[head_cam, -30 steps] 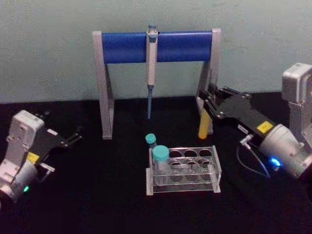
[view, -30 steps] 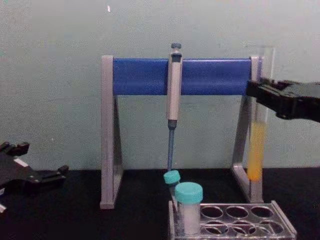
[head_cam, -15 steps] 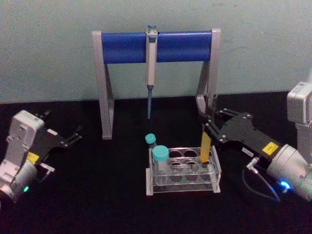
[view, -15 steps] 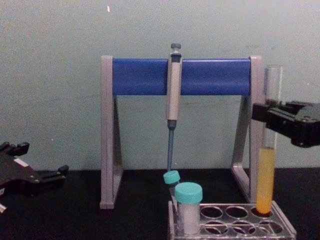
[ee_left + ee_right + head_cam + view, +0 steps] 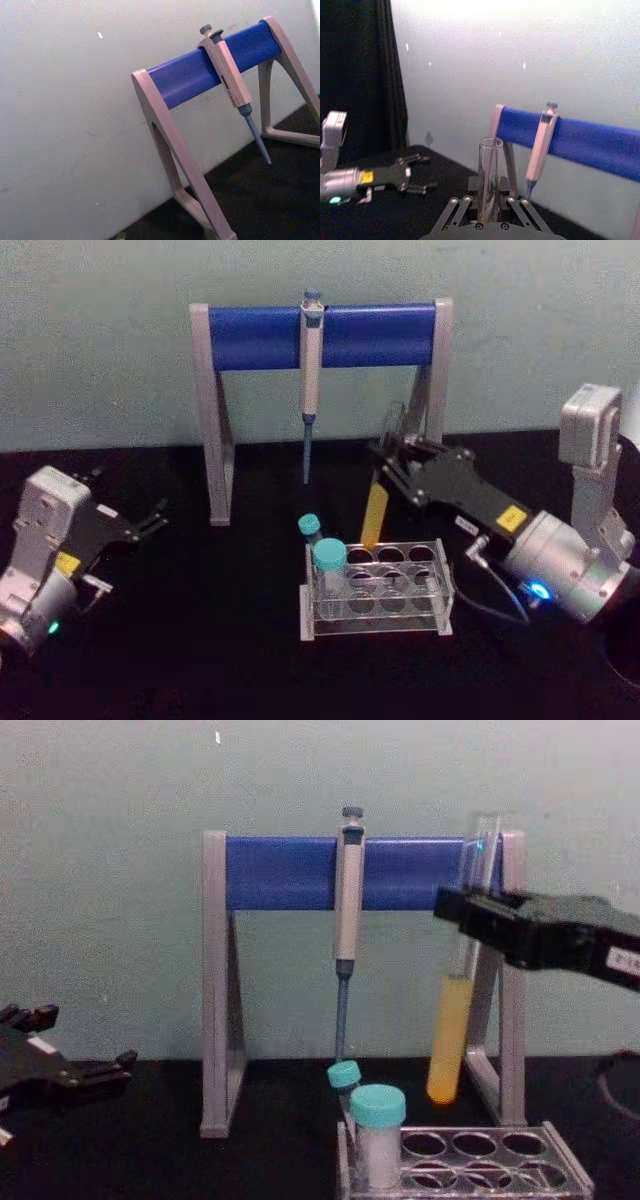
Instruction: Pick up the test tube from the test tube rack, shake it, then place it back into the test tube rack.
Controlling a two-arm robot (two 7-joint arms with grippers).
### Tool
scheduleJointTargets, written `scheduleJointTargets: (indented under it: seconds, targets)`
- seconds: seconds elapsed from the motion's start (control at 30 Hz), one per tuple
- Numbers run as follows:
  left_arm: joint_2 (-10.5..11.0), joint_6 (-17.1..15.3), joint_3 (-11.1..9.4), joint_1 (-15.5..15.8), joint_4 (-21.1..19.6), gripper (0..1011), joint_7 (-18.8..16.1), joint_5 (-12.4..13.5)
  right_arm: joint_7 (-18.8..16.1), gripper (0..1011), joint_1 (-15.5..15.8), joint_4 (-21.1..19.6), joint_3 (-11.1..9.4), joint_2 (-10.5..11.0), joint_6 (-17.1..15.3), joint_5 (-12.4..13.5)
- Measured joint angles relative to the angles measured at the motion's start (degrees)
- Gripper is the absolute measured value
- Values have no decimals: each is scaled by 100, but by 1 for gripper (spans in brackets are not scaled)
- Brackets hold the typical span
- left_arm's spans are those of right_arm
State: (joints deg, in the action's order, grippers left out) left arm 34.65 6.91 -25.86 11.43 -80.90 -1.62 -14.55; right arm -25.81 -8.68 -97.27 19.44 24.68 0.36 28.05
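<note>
Right gripper [image 5: 462,910] had its jaws clamped on the test tube [image 5: 452,1020], slightly tilted, round end hanging just over the test tube rack [image 5: 380,618]'s back edge, left gripper [image 5: 135,502] parked, jaws apart.

test tube [image 5: 449,1042]: clear, yellow-orange liquid | test tube rack [image 5: 378,626]: clear | pipette stand [image 5: 290,873]: grey-blue

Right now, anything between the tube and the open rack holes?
Nothing visible. The right gripper holds the tube tilted, its bottom hanging over the back edge of the rack, with open air beneath. The two capped tubes stand at the rack's left end, apart from it. The left gripper sits parked far left.
</note>
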Motion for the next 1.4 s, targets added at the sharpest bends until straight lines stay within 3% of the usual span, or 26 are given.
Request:
scheduleJointTargets:
  seconds: [0.13,0.37,0.6,1.4]
  targets:
    - [0,0,0,0,0,1001,0,0,55,233,-166,202,17,-105,195,-30]
    - [0,0,0,0,0,1001,0,0,334,233,-293,431,-65,-223,427,-316]
    - [0,0,0,0,0,1001,0,0,398,233,-294,466,-149,-251,410,-434]
    - [0,0,0,0,0,1001,0,0,330,233,-262,457,-212,-314,347,-476]
